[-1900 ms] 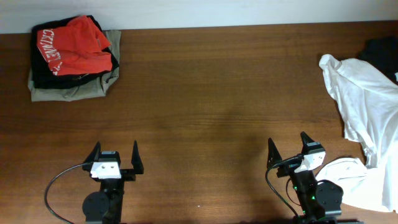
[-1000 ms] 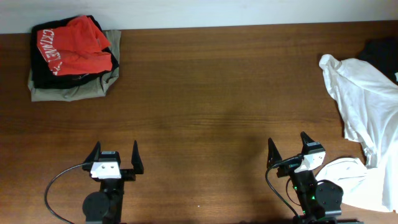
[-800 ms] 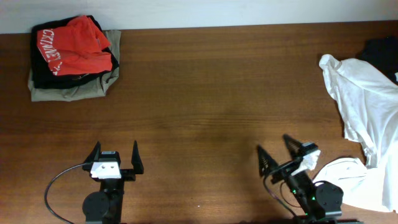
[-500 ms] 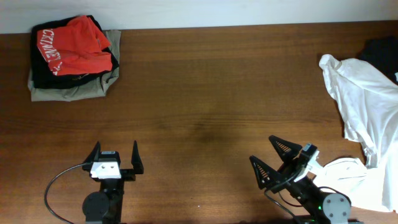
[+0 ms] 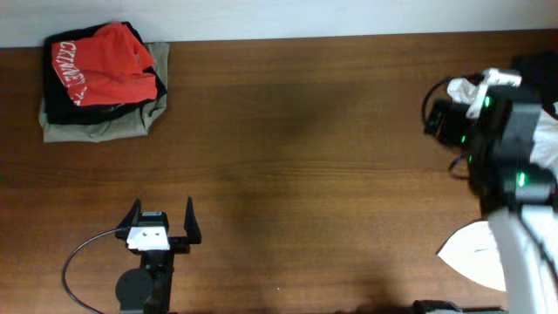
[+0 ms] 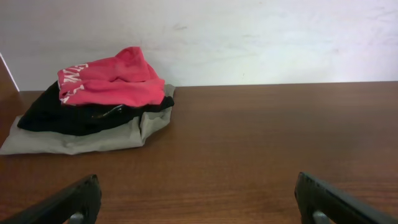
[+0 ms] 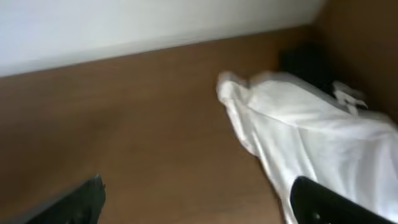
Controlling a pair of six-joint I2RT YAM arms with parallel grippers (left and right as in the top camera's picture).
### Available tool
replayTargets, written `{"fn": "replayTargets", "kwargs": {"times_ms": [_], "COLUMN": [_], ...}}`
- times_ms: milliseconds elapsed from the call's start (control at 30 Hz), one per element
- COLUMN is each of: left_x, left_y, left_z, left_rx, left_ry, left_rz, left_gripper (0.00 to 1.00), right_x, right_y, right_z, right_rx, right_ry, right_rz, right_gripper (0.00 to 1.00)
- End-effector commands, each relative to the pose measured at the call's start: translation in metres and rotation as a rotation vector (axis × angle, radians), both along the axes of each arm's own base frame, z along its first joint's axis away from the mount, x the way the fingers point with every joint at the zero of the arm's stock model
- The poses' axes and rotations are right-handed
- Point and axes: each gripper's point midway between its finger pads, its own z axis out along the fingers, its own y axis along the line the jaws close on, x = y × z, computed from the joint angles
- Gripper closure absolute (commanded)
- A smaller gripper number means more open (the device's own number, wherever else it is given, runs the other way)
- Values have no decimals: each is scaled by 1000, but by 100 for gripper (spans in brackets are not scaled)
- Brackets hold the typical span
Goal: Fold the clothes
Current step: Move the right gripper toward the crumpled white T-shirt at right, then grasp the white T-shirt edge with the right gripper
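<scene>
White T-shirt (image 7: 311,134) is found crumpled at the bench's (image 5: 305,131) far right end. Right jaws are held released above it, presumably for pickup; left jaws are parked released, empty.

Our left gripper (image 5: 162,208) sits low, jaws wide apart. Right arm (image 5: 497,144) extended far right, blurred; right gripper (image 7: 198,202) jaws also wide.

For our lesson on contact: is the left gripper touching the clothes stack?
Apart. The overhead view shows bare table between the left gripper and the stack.
</scene>
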Motion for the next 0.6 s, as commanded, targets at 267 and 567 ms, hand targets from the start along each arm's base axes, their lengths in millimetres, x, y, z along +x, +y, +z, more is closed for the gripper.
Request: {"fn": "replayTargets", "kwargs": {"times_ms": [267,567], "left_x": [0,0], "left_y": [0,0], "left_z": [-1,-1], "left_rx": [18,18], "left_ry": [0,0], "left_rz": [-2,-2], "left_gripper": [1,1], "right_x": [-55,-81], "right_y": [-146,-120], "right_z": [-135,-197], "right_rx": [368,451], "right_ry": [440,571], "right_rz": [-613,-500], "right_gripper": [1,4]}}
